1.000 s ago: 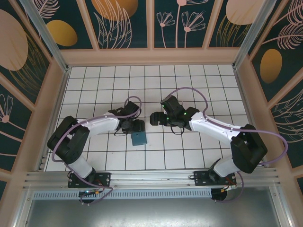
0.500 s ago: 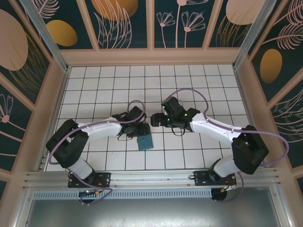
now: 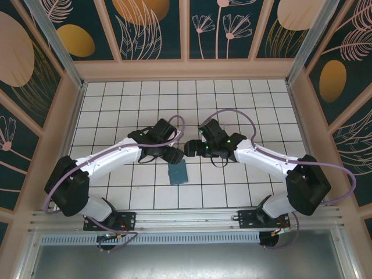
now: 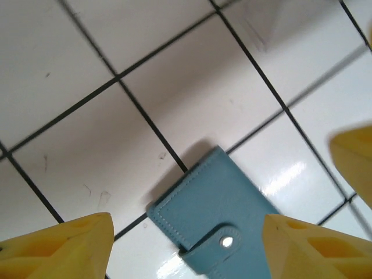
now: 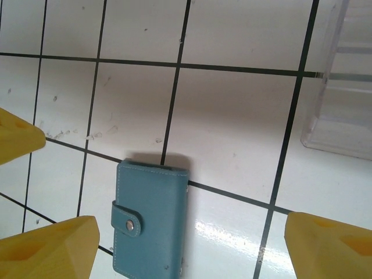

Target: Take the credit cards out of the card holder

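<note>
Tiled surface (image 3: 116, 116), 1 item: teal card holder (image 3: 177, 172), snapped shut, lying flat under left end effector (image 3: 174, 154) and right end effector (image 3: 190, 146), both released. We judge it light and soft; pinch 1 edge.

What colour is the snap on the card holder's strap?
Silver snap on teal-blue card holder; clearest in right wrist view.

1 card holder (image 3: 177, 172), teal, shut; 1 snap stud (image 5: 134, 222) on its 1 strap; 1 clear plastic tray (image 5: 343, 87); 2 robot arms: left arm (image 3: 110, 157), right arm (image 3: 261, 158); 2 grippers: left gripper (image 3: 176, 154), right gripper (image 3: 190, 146)
</note>
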### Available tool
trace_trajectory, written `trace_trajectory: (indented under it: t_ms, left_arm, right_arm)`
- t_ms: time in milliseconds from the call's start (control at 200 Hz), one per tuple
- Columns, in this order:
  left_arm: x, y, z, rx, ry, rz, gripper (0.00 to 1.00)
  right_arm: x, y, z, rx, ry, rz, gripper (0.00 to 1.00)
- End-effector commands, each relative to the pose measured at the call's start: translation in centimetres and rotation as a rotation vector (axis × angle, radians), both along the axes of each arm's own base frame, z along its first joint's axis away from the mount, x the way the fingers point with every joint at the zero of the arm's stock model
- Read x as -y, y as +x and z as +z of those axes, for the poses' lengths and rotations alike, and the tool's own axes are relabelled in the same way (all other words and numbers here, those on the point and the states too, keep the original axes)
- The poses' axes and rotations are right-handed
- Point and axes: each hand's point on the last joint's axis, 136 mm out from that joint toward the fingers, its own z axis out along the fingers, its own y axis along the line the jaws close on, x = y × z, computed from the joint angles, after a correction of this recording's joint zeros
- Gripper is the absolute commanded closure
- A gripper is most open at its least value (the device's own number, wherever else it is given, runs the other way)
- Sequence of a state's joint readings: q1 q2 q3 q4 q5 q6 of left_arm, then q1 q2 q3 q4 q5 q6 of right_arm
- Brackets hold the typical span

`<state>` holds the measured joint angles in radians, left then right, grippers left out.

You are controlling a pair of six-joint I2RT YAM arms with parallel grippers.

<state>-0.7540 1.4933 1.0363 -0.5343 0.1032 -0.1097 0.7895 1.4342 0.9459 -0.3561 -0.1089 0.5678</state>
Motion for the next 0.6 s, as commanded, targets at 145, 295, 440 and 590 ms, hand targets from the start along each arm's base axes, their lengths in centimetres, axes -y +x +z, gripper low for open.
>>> trace_trajectory:
  t_ms: [145,295,440,590]
  left_arm:
    - [2.0,-2.4,2.8,0.233,0.008,-0.575,0.33]
    - [1.3,-2.4,2.4,0.281,0.069,-0.673,0.35]
    - [0.2,-2.3,0.9,0.283,0.164,-0.732,0.42]
    - [0.6,-2.9,0.0,0.221,0.156,-0.772,0.48]
  right_arm:
    - [0.2,-0.2,0.7,0.018,0.021,-0.028,0.16]
    - [0.8,-0.1,1.4,0.043,0.004,-0.040,0.16]
    - [1.3,-0.2,1.7,0.055,0.001,-0.056,0.16]
    - [2.0,-0.5,1.3,0.056,0.000,-0.079,0.16]
